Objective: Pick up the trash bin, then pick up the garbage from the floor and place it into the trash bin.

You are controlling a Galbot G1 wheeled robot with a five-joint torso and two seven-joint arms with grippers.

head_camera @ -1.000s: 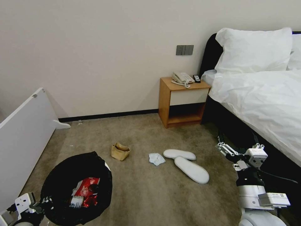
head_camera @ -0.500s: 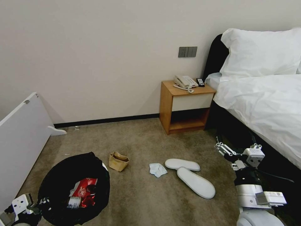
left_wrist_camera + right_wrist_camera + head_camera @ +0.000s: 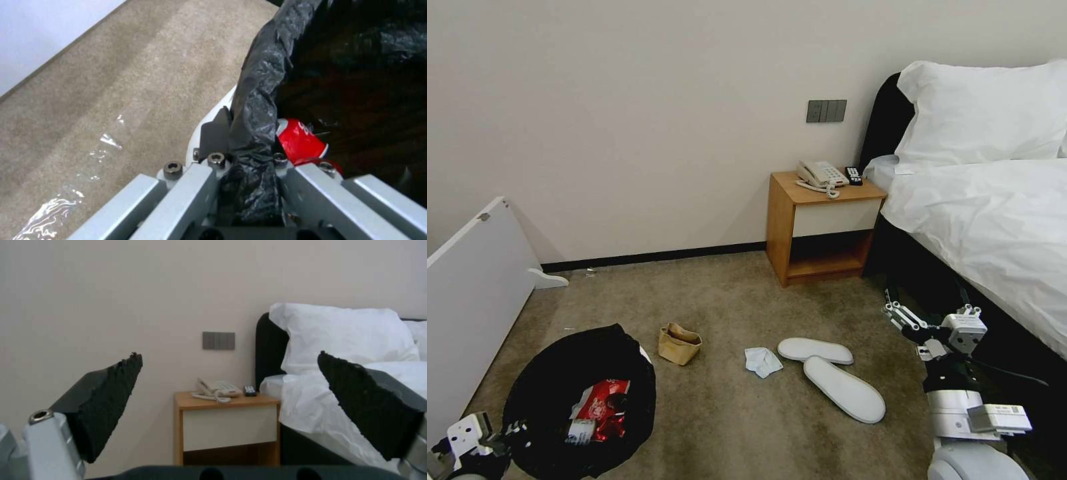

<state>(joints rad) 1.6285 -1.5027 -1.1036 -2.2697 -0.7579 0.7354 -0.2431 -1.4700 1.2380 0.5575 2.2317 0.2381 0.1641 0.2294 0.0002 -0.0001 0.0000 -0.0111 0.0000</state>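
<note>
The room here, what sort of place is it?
Probably a hotel bedroom: a bed with white linen, a nightstand holding a corded phone, and slippers on the carpet.

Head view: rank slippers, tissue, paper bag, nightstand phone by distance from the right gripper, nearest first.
From the right gripper, open, low beside the bed:
1. Slippers, on the carpet just to its left.
2. Tissue, left of the slippers.
3. Paper bag, further left, near the trash bin.

Phone, on the nightstand by the wall: farther than the slippers, but its rank against tissue and bag is too close to call.

Black-lined trash bin (image 3: 560, 373), floor (image 3: 727, 413) garbage (image 3: 762, 361) nearby
</note>
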